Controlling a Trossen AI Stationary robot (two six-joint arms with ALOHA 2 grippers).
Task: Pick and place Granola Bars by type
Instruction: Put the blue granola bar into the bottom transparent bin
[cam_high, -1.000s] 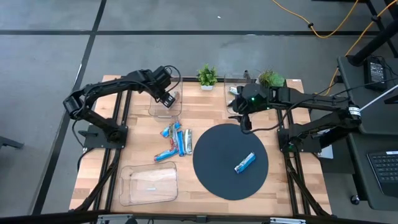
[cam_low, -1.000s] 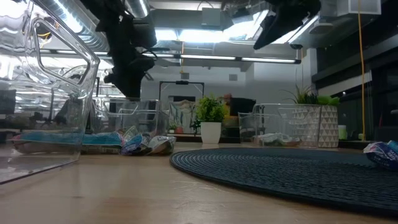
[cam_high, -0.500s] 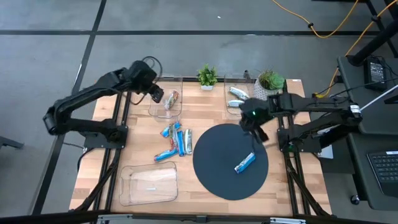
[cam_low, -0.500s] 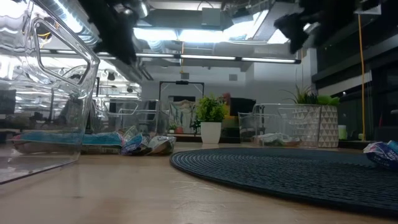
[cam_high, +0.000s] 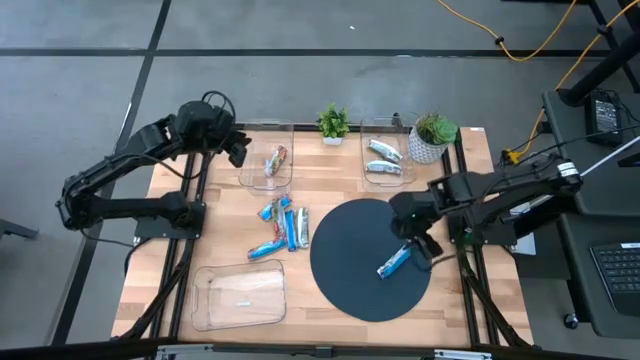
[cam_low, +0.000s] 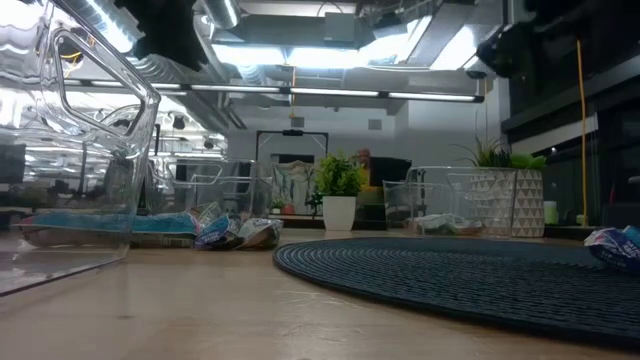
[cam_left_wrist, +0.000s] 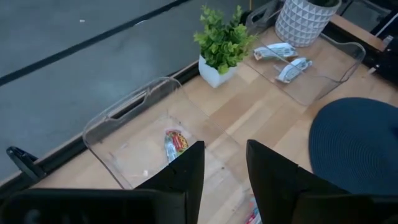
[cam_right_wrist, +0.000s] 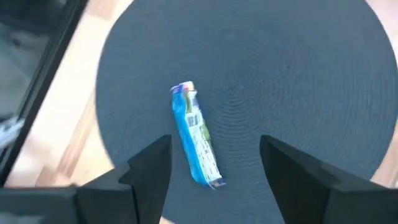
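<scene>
— Where is the right pincer?

— Over the dark round mat, near its right edge, well above a blue bar lying on the mat. The right wrist view shows what the overhead one cannot: the two fingers spread wide to either side of that blue bar, released, nothing between them.

— And the left pincer?

— Off the bench's far left corner, beside the far-left clear tray. Its wrist view shows the fingers parted and empty, and looks down into that tray, where one red-orange bar lies.

— The other bars?

— From above, two silver-white bars lie in the far-right tray next to the potted plant. A loose cluster of blue bars sits on bare wood left of the mat. The near-left tray holds something pale I cannot make out.

— Does the low view add anything?

— Only the cluster seen edge-on and the blue bar at the mat's right edge; the arms are dark shapes overhead.
</scene>
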